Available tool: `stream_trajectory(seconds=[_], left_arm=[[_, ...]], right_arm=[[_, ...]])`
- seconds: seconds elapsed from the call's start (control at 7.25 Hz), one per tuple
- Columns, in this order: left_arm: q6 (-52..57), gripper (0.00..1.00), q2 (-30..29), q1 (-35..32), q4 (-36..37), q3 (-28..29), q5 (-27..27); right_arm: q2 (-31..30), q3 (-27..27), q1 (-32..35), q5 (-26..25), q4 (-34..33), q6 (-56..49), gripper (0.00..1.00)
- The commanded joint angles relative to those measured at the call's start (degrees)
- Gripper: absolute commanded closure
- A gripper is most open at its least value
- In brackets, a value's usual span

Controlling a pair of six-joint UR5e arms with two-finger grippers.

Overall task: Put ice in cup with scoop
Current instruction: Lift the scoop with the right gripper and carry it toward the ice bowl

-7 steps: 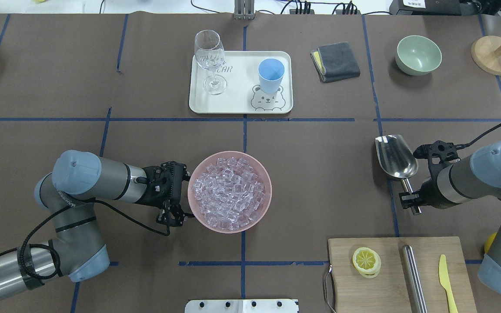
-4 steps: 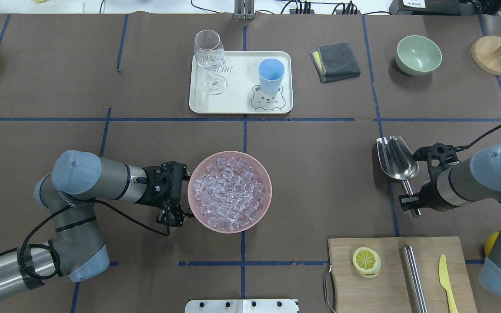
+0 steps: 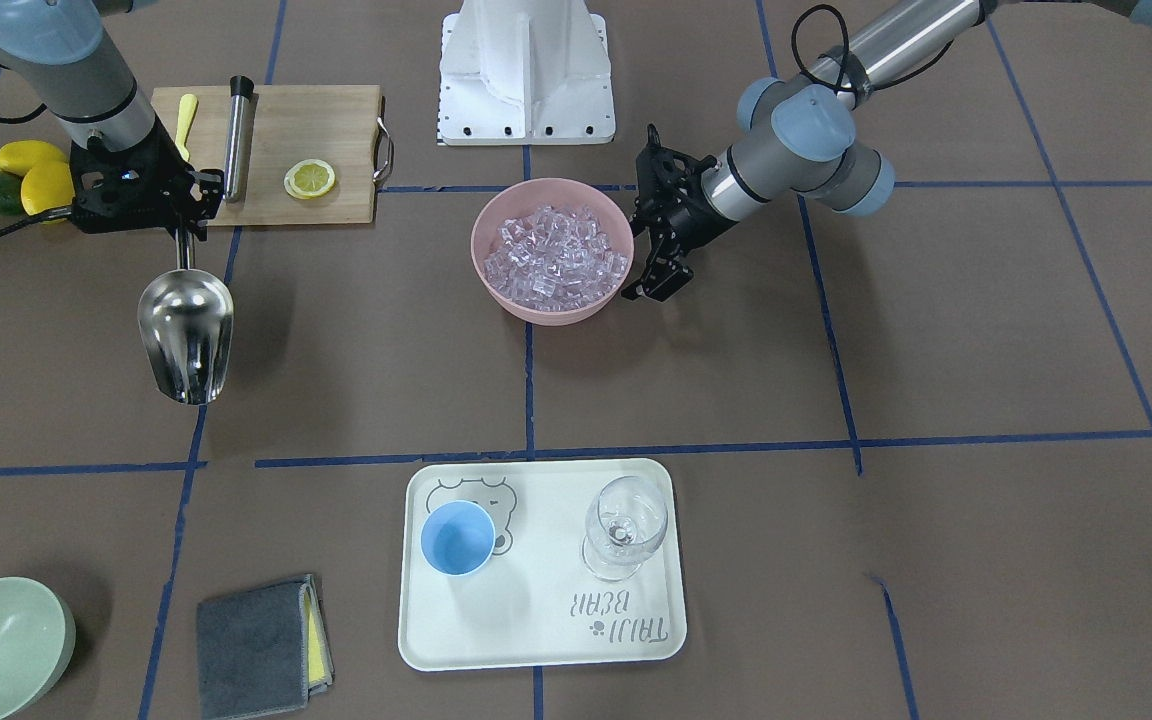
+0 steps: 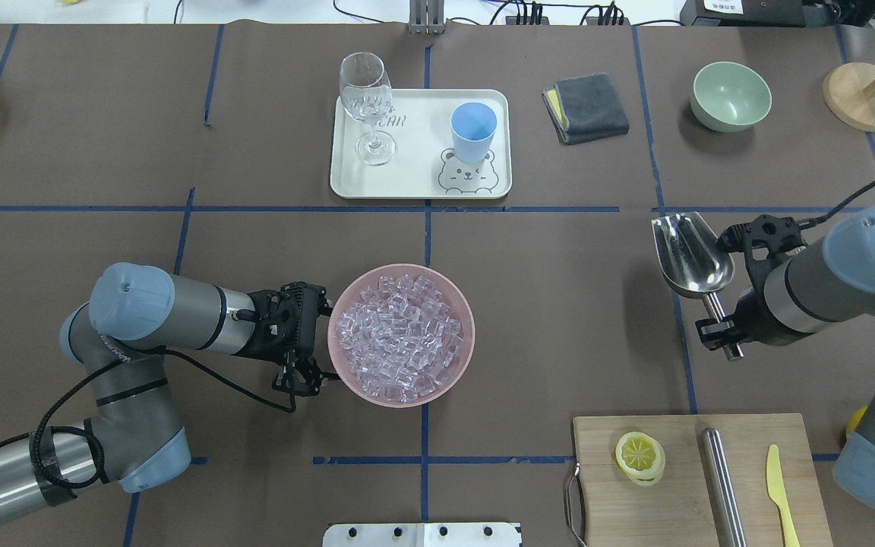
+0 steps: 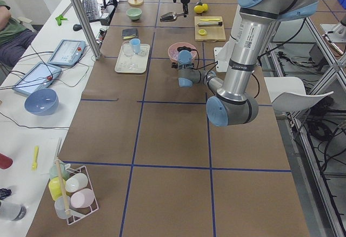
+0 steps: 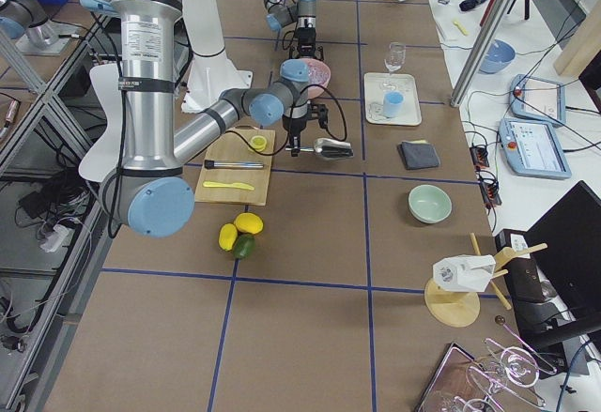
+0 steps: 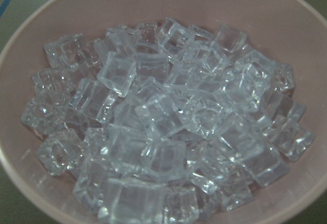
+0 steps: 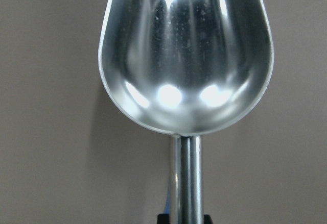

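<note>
A: What was the right gripper [image 4: 720, 335] doing?

B: Its fingers were clamped on the thin rod handle of the scoop [image 4: 692, 257], near the handle's end. The trough stuck out ahead of the gripper, open side up, with its mouth pointing away from the robot.

A: What was in the trough?

B: The wrist camera looked straight into it and showed only bare, shiny steel.

A: And the ice [image 4: 399, 338]?

B: It was heaped in a pink bowl [image 4: 465, 304], well off to the scoop's left and a little back toward the robot.

A: Where was the cup [image 4: 473, 131]?

B: It stood upright on a pale tray [image 4: 415, 171], to the scoop's left and farther forward than its mouth, well apart from it. A stemmed glass [image 4: 367, 106] shared the tray, on the side of the cup away from the scoop.

A: What about the left gripper [image 4: 299, 378]?

B: It sat right at the bowl's rim, on the side away from the scoop, and its camera was filled with ice. Its fingers were wide open, not pinching the rim.

A: What else lay near the scoop?

B: A cutting board [image 4: 673, 494] lay behind the right gripper, toward the robot. It carried a lemon slice [image 4: 639, 456], a steel cylinder [image 4: 722, 486] and a yellow knife [image 4: 779, 486]. A green bowl [image 4: 731, 96] stood well ahead of the scoop's mouth. A folded grey cloth [image 4: 588, 106] lay ahead and to the left.
</note>
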Motion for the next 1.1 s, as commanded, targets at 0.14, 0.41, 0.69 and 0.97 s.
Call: stream_trajectory(seconds=[0.14, 0.41, 0.69, 0.97], left_arm=[[0.09, 0.00, 0.00, 0.00, -0.02, 0.00, 0.00], [0.00, 0.00, 0.09, -0.09, -0.02, 0.00, 0.00], [0.00, 0.00, 0.00, 0.00, -0.11, 0.00, 0.00], [0.00, 0.00, 0.00, 0.00, -0.11, 0.00, 0.09]], right_arm=[[19.83, 1.08, 1.25, 0.07, -26.44, -8.37, 1.00], [21.46, 2.13, 0.80, -0.55, -26.39, -28.04, 1.00], [23.75, 1.78, 2.11, 0.24, -26.74, -37.48, 1.00], [23.84, 1.78, 2.21, 1.55, -27.27, -38.62, 1.00]])
